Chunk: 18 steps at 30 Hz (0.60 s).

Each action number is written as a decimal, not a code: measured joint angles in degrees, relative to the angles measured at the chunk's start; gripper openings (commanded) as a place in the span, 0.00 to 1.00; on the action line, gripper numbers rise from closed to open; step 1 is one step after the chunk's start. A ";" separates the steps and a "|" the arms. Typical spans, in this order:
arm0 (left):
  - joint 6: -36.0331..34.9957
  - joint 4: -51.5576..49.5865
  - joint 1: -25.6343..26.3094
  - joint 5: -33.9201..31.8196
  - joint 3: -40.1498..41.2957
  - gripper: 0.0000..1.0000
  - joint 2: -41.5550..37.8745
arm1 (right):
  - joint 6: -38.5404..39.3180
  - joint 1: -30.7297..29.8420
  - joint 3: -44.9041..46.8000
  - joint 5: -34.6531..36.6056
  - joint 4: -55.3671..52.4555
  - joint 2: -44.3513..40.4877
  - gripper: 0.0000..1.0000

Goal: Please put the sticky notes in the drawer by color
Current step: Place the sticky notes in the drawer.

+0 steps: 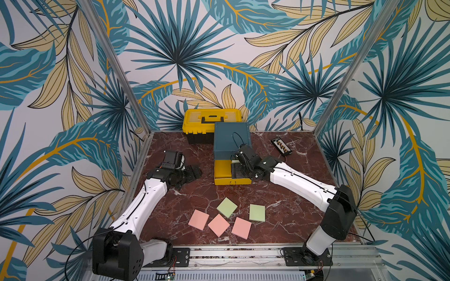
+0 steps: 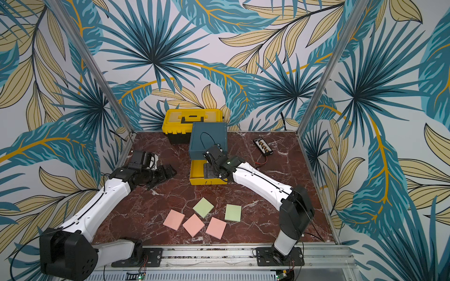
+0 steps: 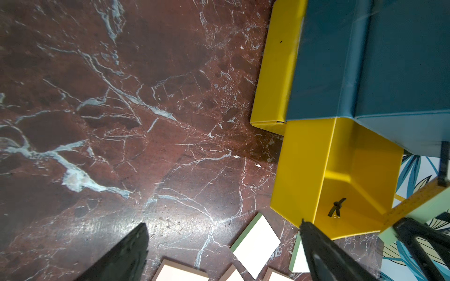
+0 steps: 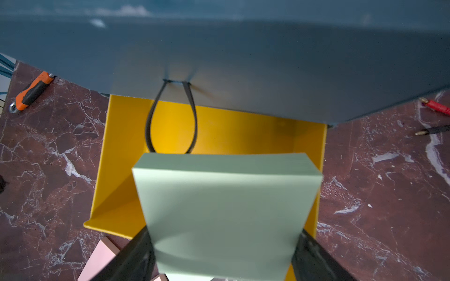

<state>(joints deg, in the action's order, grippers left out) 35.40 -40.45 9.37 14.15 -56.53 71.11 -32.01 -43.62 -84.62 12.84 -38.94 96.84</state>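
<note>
Left gripper [image 1: 193, 172]: parked well above the table's left side, jaws spread wide with nothing between them.
Pink pads [image 1: 218, 225]: three lie flat in a row near the front edge, close together.
Green pads on the table [image 1: 227, 207]: two lie flat just behind the pink row.
Cabinet [image 1: 231, 140]: teal, at the back centre, with its yellow drawer [image 1: 222, 171] pulled out toward the front.
Held green pad [image 4: 226, 206]: roughly level above the open drawer, its two side edges against the fingers.
Right gripper [image 4: 221, 245]: clamped across that pad at a broad span. The pad is blurred, so I cannot tell how firm the grip is.
Blue pads: none in view.
Handling: I judge the pads light, each a fairly stiff block whose sheets may fan or peel. Pinch two opposite edges through the whole stack, never the top sheet alone.
Right wrist view only: shows the held pad's full face, the black loop pull [image 4: 148, 126] hanging from the teal front, and an orange-handled tool [image 4: 31, 91].
Top views only: show the five pads on the table, while the wrist nearly hides the held one.
Left wrist view only: shows the held pad edge-on and the pull's knot [image 3: 336, 208] inside the drawer front.
</note>
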 measured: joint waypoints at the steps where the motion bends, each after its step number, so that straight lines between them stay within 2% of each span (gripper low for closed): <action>1: 0.00 -0.02 0.00 0.00 0.00 0.99 -0.04 | 0.13 0.00 -0.35 0.02 -0.15 0.00 0.84; 13: 0.00 -0.04 0.00 0.00 0.02 0.99 -1.25 | 0.59 0.00 -2.54 0.17 -1.68 -0.09 0.85; 18: 0.00 0.00 0.00 0.02 0.35 0.99 -1.38 | 1.51 0.00 -2.84 3.04 -4.33 -2.16 0.86</action>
<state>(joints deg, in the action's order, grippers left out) 35.40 -40.45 9.37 14.17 -56.18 69.73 -30.50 -43.62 -87.46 15.88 -43.27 94.67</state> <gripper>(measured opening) 0.987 0.855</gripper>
